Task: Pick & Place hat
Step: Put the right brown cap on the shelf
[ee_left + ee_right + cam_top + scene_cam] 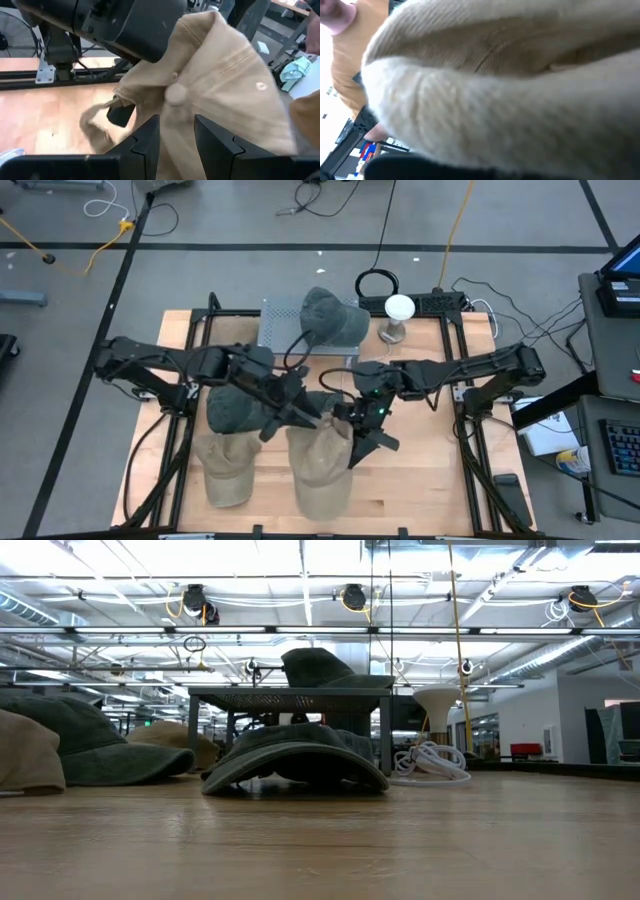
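A tan cap (322, 468) is held up over the table's near middle, and both grippers are at its far end. My left gripper (303, 415) comes from the left and is part open at the crown, close to the round top button (175, 93). My right gripper (362, 442) comes from the right and is shut on the cap's rim; tan cloth (495, 100) fills its wrist view. A dark green hat (295, 755) rests brim-down on the table beneath the arms. My left gripper holds its two fingers part open at the tan cap's crown (177, 125), just below the top button, slanting down from the table's left. The crown stands raised ahead of the fingers. My right gripper holds the cap's rim (117, 95), where the cloth bunches around one dark finger (121, 113). It comes from the table's right. Cloth covers the rest of the contact.
A second tan cap (226, 470) lies near left, with another dark green hat (235, 408) behind it. A third green hat (328, 316) sits on a mesh stand at the far edge, beside a white lamp (399, 308) and a coiled cable (430, 762). Bare wood lies near right.
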Tool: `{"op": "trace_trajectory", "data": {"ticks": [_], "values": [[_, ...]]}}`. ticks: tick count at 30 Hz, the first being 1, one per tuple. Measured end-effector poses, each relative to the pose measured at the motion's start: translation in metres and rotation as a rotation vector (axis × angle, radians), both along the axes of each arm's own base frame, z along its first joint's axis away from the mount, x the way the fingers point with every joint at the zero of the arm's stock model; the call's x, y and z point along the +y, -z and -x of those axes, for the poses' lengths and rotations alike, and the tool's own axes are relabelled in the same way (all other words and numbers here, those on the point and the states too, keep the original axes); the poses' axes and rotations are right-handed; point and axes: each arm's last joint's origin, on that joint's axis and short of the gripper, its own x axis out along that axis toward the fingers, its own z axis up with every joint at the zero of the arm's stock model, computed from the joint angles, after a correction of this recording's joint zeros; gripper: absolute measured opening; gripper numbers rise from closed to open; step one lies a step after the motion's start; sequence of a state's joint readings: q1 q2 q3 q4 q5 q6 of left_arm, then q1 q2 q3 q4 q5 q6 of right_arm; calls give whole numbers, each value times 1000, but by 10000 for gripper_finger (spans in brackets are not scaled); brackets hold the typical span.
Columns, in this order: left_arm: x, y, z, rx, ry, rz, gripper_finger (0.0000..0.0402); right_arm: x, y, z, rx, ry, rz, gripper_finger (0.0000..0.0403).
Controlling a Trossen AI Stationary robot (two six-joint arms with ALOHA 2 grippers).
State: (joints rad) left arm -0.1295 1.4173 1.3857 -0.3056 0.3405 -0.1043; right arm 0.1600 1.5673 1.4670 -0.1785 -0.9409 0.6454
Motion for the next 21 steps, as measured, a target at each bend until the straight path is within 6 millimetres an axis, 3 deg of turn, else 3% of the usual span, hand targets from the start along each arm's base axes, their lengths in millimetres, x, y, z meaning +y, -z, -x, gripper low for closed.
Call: {"op": "trace_trajectory", "data": {"ticks": [14,21], "values": [[-8,2,-2,9,55,39,124,4,-1,2,-14,-54,-15,5],[-9,0,-1,-3,146,57,179,7,-1,3,-19,-75,-18,5]]}}
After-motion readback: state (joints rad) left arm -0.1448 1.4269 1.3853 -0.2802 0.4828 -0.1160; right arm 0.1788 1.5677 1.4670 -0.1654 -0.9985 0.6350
